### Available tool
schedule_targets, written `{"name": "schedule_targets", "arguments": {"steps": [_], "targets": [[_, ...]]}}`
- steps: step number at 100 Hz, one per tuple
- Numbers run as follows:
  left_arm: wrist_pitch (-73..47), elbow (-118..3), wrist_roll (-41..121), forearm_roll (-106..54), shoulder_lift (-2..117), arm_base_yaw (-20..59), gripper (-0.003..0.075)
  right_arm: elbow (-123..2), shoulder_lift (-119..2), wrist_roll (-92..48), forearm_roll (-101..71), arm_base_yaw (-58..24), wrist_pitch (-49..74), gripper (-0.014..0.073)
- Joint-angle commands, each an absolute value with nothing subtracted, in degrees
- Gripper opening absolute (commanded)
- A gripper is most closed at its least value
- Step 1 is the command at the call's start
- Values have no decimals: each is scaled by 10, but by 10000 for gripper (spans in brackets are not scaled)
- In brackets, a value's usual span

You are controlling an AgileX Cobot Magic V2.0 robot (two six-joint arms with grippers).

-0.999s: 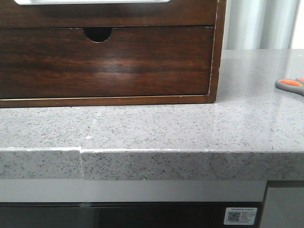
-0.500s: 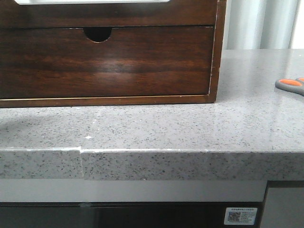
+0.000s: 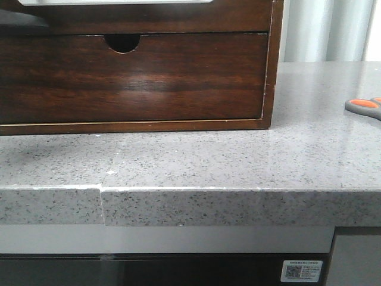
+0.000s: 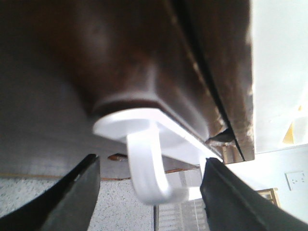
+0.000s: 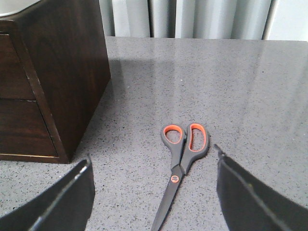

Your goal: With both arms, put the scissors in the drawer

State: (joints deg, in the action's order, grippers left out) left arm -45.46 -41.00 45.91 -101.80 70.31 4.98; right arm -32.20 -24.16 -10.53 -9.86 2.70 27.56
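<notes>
The scissors (image 5: 182, 163) lie flat on the grey counter, grey handles with orange-lined loops pointing away from my right gripper (image 5: 154, 192). That gripper is open and empty, a finger on each side of the blades, above them. One handle shows at the right edge of the front view (image 3: 364, 107). The drawer (image 3: 238, 18) is the upper front of the wooden cabinet, shut, its cut-out at the frame's top. My left gripper (image 4: 151, 192) is open around a white hook (image 4: 149, 178) stuck on dark wood, not touching it. I cannot tell which drawer front this is.
Below the drawer is a second drawer front (image 3: 178, 77) with a half-round notch (image 3: 122, 42). The cabinet's side wall (image 5: 72, 72) stands left of the scissors. The counter's front edge (image 3: 190, 205) runs across the front view. Grey curtains (image 5: 192, 19) hang behind.
My left gripper's finger has come in front of the cabinet's upper left corner in the front view. The scissors and both drawer fronts have not moved.
</notes>
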Motion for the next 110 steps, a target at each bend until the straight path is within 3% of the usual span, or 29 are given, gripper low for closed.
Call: {"name": "schedule_targets", "arguments": {"steps": [1, 23, 42, 61, 110], "targets": [[-490, -440, 469, -1071, 704, 54, 420, -341, -249, -106, -102, 29, 228, 482], [-493, -445, 469, -1071, 720, 54, 389, -341, -249, -106, -102, 29, 228, 482], [-499, -445, 469, -1071, 720, 54, 216, -341, -249, -106, -102, 29, 228, 482], [-503, -445, 469, -1071, 720, 54, 112, -341, -249, -106, -102, 29, 228, 482], [-591, -439, 469, -1065, 713, 54, 10, -341, -249, -106, -102, 29, 228, 482]]}}
